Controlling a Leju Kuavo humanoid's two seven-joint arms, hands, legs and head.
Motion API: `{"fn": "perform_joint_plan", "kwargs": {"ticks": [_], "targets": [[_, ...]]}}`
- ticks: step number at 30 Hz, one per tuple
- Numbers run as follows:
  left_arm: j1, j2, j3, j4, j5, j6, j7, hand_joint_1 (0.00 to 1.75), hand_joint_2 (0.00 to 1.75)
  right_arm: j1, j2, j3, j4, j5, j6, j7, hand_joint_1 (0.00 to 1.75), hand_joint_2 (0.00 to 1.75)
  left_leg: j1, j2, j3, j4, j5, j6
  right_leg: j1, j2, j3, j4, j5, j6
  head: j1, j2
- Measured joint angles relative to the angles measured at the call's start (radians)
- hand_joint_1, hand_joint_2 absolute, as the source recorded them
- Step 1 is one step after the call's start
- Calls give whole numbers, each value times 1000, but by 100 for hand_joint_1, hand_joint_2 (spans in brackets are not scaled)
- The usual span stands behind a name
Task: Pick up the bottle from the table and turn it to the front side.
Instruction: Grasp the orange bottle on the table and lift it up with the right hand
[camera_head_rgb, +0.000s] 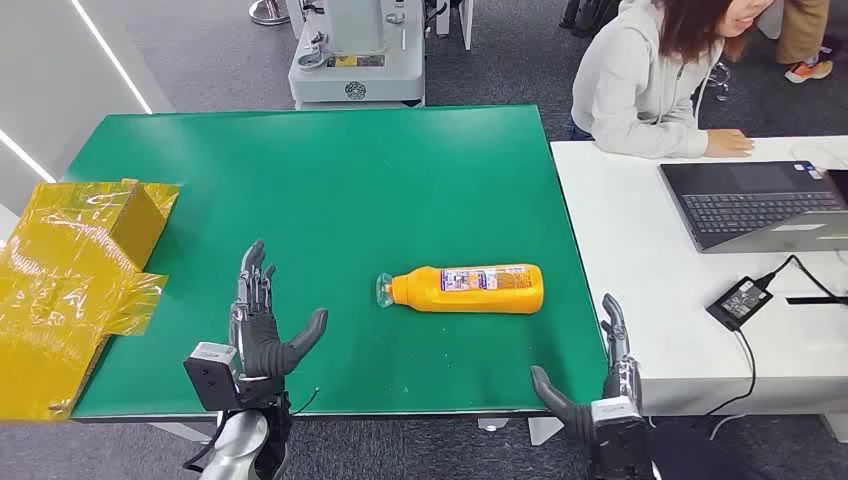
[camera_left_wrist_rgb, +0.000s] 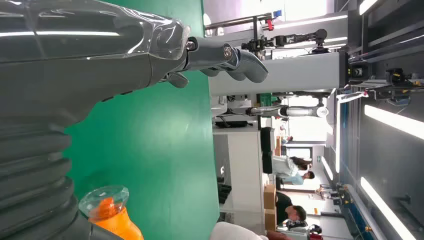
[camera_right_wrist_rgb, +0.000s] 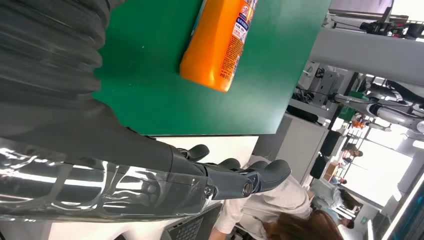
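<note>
The orange bottle (camera_head_rgb: 468, 289) lies on its side near the middle of the green table (camera_head_rgb: 330, 170), clear cap toward the left robot hand (camera_head_rgb: 262, 325); its label print is too small to read. That hand hovers over the table's near edge, fingers spread, holding nothing. The right robot hand (camera_head_rgb: 600, 385), partly cut off below, also stands open and empty, apart from the bottle.
</note>
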Motion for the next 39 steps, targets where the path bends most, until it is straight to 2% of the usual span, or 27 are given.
{"fn": "perform_joint_plan", "kwargs": {"ticks": [4,7,10,15,20,27,29,33,36,39], "targets": [[-17,-7,0,7,-5,-14,-1,0,175,-9,-1,0,2,32,-7,24,0,175,0,0,0,0,0,0,0,0,0,0,0,0,0,0],[-35,-16,-1,26,-12,-27,-9,0,175,-52,-11,0,22,92,18,58,0,175,0,1,0,0,0,0,0,1,0,0,1,0,0,0],[-61,-22,-6,68,-12,-37,-28,0,175,-144,-35,1,88,147,65,82,0,175,0,1,0,1,1,1,0,2,0,0,2,0,0,0],[-122,-30,-18,189,5,-55,-46,0,175,-356,-83,22,272,193,163,105,0,175,0,2,0,1,3,2,0,2,0,0,4,2,0,0],[-176,-40,-21,283,18,-53,-47,0,175,-544,-92,60,441,195,188,108,0,175,0,1,0,2,4,2,0,2,0,1,5,2,0,0],[-211,-45,-33,342,25,-51,-48,0,175,-670,-92,114,577,206,201,128,0,175,0,0,-1,1,3,2,0,1,0,1,4,2,0,0],[-212,-45,-36,346,28,-53,-48,0,175,-707,-91,139,620,237,250,153,0,175,0,1,-2,1,3,2,0,2,-1,1,4,2,0,0],[-214,-45,-43,357,33,-53,-48,0,175,-822,-86,234,751,301,436,180,0,175,0,1,-2,1,3,2,0,2,-1,1,4,2,0,0],[-222,-45,-45,376,35,-53,-48,0,175,-916,-62,316,853,306,553,197,0,175,0,1,-1,1,4,2,0,2,-1,1,5,2,0,0],[-236,-45,-45,397,34,-49,-48,0,175,-991,-27,381,937,291,613,221,0,175,0,0,-1,1,5,1,0,2,-1,1,5,1,0,0]]}}
